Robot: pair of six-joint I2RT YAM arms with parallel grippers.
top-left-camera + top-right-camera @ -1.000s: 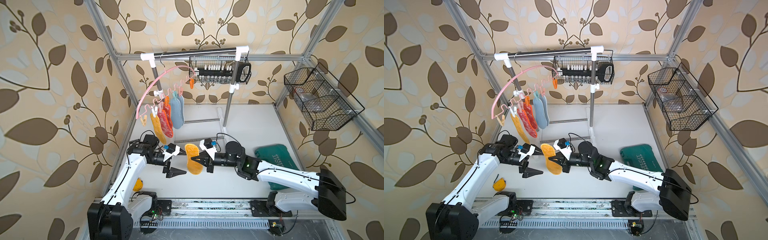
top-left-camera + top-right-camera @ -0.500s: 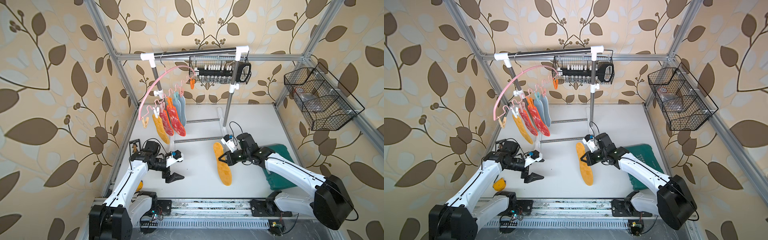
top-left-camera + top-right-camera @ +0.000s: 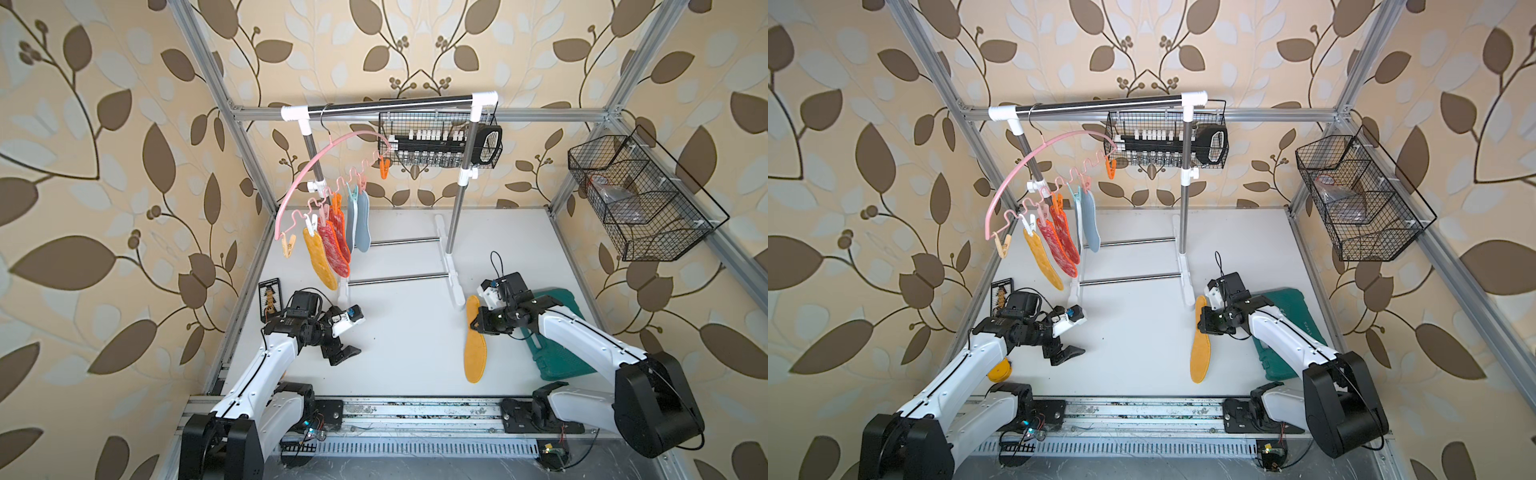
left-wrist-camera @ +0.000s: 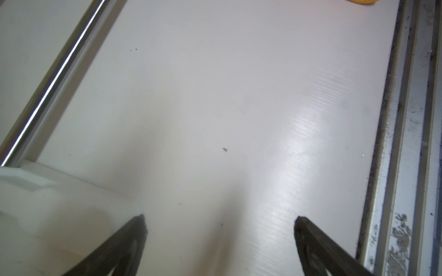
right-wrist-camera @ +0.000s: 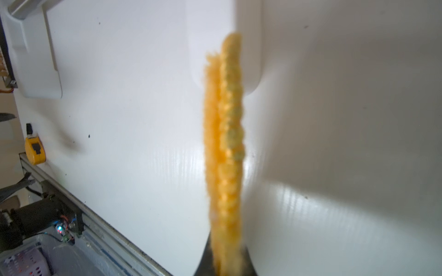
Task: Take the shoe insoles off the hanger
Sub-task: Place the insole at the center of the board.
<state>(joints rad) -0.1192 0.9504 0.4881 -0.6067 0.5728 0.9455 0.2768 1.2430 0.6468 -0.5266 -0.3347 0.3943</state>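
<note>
At the far left the hanger (image 3: pixel 358 133) hangs by its hook from the top bar of the steel rack (image 3: pixel 453 216). Five shoe insoles are clipped along its wavy rail: one fuzzy orange-yellow insole (image 3: pixel 320 266) nearest the left wall, then two red-and-white insoles (image 3: pixel 336 249), then two grey-blue insoles (image 3: pixel 363 226) farther right. Nearer and below, the left gripper (image 4: pixel 220 222) hovers over the white table (image 3: pixel 407 316) with its fingers spread wide and nothing between them. A small yellow object (image 3: pixel 998 370) lies by the left arm's base. Right of centre, the right gripper (image 3: pixel 478 322) is clamped tight on the sixth insole (image 3: pixel 475 349) – the other orange-yellow one – gripping it part-way along. The longer part reaches toward the near edge of the table, well apart from the hanger. The right wrist view shows this insole edge-on over the table, and whether it touches the surface cannot be told. Just right of that gripper, partly under the right arm, lies a dark green case (image 3: pixel 557 361), and a black wire basket (image 3: pixel 640 199) hangs on the right wall.
</note>
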